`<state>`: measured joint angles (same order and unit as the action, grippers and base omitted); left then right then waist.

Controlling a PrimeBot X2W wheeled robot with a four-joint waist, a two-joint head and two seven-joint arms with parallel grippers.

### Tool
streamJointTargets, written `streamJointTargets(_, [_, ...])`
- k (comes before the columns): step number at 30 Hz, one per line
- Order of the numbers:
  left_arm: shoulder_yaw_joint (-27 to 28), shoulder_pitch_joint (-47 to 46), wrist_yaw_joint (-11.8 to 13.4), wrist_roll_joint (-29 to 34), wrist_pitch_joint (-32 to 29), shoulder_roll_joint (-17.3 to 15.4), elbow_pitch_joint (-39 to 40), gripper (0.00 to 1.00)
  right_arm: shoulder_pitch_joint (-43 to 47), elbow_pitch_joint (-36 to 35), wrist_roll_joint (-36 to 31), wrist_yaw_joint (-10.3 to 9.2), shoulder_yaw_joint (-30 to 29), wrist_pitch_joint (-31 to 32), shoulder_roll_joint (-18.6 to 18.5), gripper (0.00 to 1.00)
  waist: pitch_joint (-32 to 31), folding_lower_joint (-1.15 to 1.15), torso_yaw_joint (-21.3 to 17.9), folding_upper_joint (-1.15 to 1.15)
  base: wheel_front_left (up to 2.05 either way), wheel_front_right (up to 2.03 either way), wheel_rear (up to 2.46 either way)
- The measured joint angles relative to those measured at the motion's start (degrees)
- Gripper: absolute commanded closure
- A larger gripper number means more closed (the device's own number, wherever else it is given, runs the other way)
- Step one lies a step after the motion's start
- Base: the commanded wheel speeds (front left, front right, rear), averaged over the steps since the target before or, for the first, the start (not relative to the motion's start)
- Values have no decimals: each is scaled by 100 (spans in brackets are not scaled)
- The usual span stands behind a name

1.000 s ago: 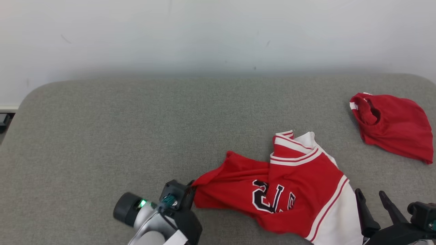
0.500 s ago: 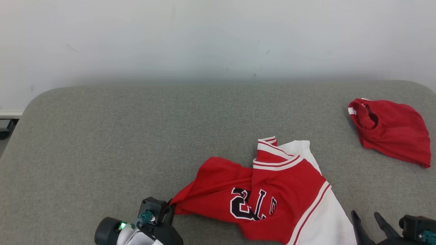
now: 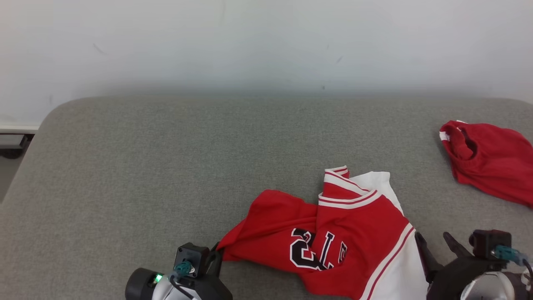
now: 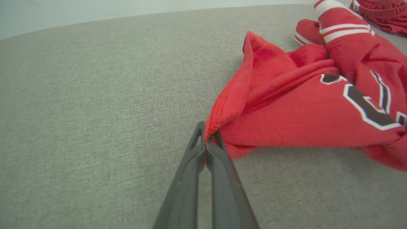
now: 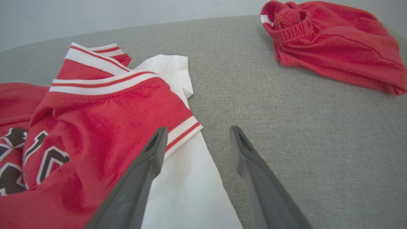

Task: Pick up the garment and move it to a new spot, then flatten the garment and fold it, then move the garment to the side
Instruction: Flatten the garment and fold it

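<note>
The garment [image 3: 345, 233] is a red and white jersey with a black number, lying crumpled at the near middle of the grey cushion [image 3: 166, 166]. My left gripper [image 3: 217, 251] is at its left corner, shut on the red hem. In the left wrist view the gripper [image 4: 208, 133] pinches that corner of the garment [image 4: 286, 108], which stretches away to the right. My right gripper [image 3: 432, 236] stands open beside the garment's white right edge. In the right wrist view the gripper [image 5: 197, 135] has its left finger over the garment's striped sleeve edge [image 5: 178, 130] and its right finger over bare cushion.
A second red piece of clothing [image 3: 491, 162] lies bunched at the far right of the cushion, also in the right wrist view [image 5: 330, 47]. A pale wall [image 3: 266, 41] runs behind. The cushion's rounded left edge [image 3: 25, 154] drops to the floor.
The head camera has shifted. My left gripper has drawn the garment's corner a little to the left and nearer, away from the other red piece. The right gripper followed, still open.
</note>
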<state>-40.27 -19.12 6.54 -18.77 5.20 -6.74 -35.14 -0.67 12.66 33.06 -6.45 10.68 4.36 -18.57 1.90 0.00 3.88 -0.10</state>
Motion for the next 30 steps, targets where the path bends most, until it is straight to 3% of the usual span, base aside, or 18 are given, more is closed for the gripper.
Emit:
streamJointTargets(7, [-86,-4,-55,-34,46,135,65,100,-231,423,-75,42,182,178,71,0,50,1,195,0,0,0,0])
streamJointTargets(8, [-68,0,-52,-51,54,130,69,28,-243,456,-114,42,204,179,71,0,61,1,220,0,0,0,0])
streamJointTargets(9, [-35,7,-51,-71,100,124,83,0,-286,506,-151,43,233,209,73,0,77,0,236,0,0,0,0])
streamJointTargets(30, [-102,240,-42,-42,178,105,515,0,-42,746,-302,41,333,499,-36,0,258,0,109,0,0,0,0])
